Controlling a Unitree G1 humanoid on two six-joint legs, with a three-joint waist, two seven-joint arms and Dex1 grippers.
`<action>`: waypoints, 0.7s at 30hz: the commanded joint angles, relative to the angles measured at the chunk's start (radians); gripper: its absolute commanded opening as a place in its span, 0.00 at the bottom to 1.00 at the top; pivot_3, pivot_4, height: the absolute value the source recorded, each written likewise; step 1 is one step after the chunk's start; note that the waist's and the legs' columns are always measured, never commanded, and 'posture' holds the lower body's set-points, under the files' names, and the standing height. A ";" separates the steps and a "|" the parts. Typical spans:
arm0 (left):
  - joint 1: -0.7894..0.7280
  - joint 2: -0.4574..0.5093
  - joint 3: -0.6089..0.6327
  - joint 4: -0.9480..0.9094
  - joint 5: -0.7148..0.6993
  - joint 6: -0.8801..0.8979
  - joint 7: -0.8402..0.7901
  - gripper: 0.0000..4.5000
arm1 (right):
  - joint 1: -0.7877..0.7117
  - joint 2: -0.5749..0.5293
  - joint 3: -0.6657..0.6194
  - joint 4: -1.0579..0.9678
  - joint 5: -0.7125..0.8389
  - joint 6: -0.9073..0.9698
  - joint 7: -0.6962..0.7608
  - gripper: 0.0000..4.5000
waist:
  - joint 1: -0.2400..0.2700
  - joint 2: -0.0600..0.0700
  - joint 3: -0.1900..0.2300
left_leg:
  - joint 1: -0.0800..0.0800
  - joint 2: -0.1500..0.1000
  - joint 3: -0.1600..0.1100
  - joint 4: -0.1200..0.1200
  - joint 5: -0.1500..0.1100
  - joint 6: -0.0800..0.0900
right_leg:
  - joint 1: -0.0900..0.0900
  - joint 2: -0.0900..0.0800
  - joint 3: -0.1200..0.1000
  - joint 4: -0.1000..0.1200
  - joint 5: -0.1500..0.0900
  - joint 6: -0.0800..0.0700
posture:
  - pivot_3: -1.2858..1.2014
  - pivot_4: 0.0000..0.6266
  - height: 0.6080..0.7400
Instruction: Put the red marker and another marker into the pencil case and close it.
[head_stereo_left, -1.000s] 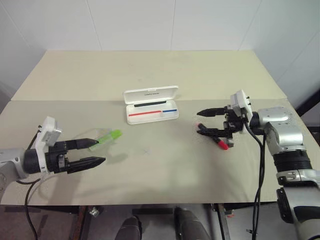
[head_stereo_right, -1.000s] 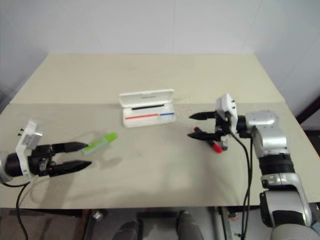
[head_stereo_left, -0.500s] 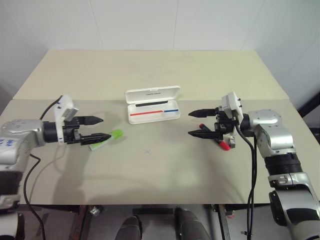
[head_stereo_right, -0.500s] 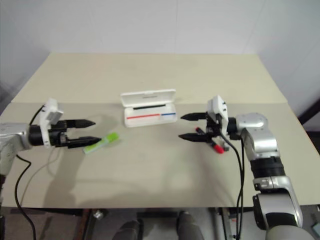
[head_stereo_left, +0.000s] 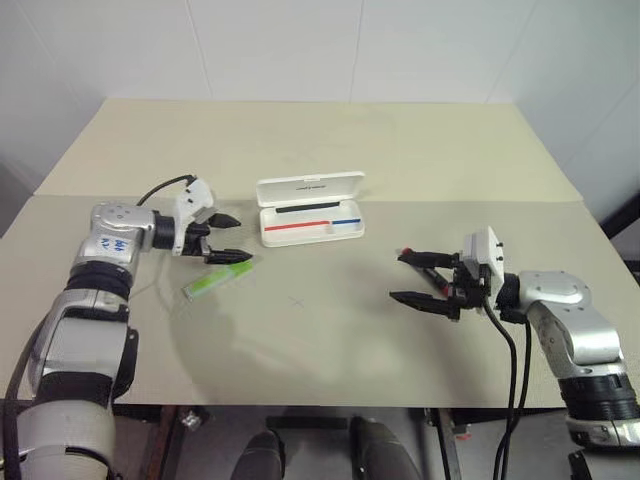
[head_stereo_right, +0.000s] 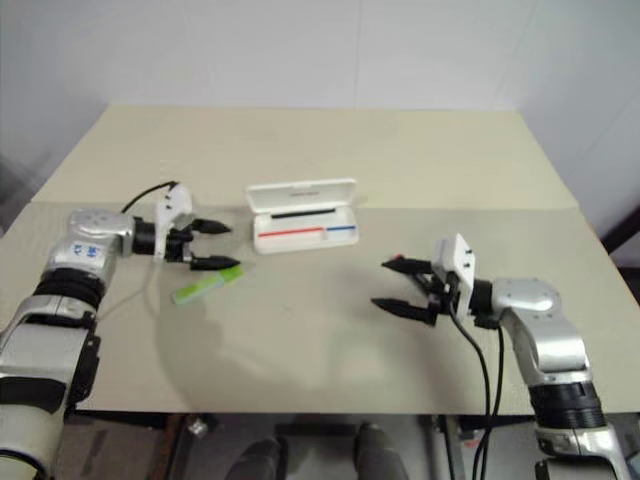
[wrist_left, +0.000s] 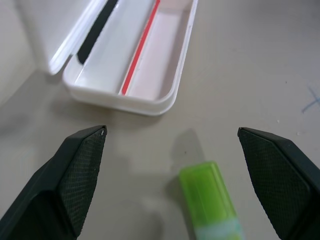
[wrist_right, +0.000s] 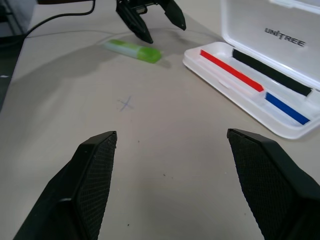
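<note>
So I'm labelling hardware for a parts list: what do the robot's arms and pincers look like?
Both arms are silver-grey metal with black joint bands and a loose black cable. The left pincer and right pincer each have two pointed black fingers with cross-hatched pads, behind them a white camera block. Blue markings sit on the left forearm.

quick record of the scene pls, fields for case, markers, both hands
pencil case: open on the table, lid up, nothing inside
green highlighter: lying on the table, left of the case
red marker: on the table, mostly hidden behind the right hand
left hand: open, empty, just above the highlighter's cap end
right hand: open, empty, low over the table beside the red marker
</note>
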 joint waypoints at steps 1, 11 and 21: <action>-0.045 -0.016 0.001 0.052 0.046 -0.068 -0.015 1.00 | 0.029 -0.002 -0.034 -0.083 0.039 0.015 -0.041 1.00 | -0.001 0.000 0.000 | 0.000 0.000 0.000 0.000 0.000 0.000 | 0.000 0.000 0.000 0.000 0.000 0.000 | 0.52 0.24 1.00; -0.089 -0.062 0.000 0.136 0.156 -0.146 0.098 1.00 | 0.048 0.001 -0.023 -0.124 0.059 0.032 -0.094 1.00 | 0.004 -0.001 0.000 | -0.001 0.000 -0.001 0.004 0.000 0.000 | 0.001 0.000 0.000 0.000 0.001 0.002 | 0.52 0.24 1.00; -0.123 -0.043 0.032 0.128 0.169 -0.182 0.145 1.00 | 0.080 -0.015 -0.039 -0.166 0.082 0.054 -0.119 1.00 | 0.007 -0.001 0.000 | -0.001 -0.001 -0.002 0.004 0.000 0.000 | 0.001 0.000 0.000 0.000 0.001 0.003 | 0.52 0.24 1.00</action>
